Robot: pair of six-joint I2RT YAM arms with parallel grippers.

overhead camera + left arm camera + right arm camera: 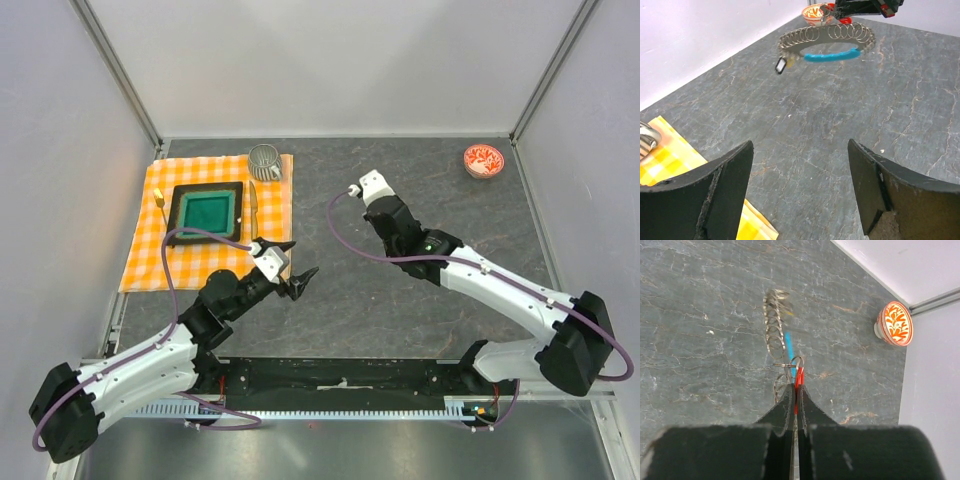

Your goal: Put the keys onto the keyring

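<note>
The keyring [827, 36], a loop of silvery rings with a curved blue tag [832, 55], hangs above the dark stone table. A small black and white key [781, 65] dangles from its left end. My right gripper [795, 389] is shut on a red key [799, 376] linked to the ring and holds the keyring [774, 325] up by it. In the top view the right wrist hides the keyring. My left gripper [296, 262] is open and empty, raised over the table near the cloth's edge, facing the keyring from a distance [800, 145]. A yellow piece shows by the black and white key.
An orange checked cloth [150, 250] at the left carries a black-framed green tray [207, 210], a ribbed mug [265, 160], a yellow-handled piece of cutlery [159, 195] and a knife [253, 205]. A red patterned bowl [484, 160] stands at the back right.
</note>
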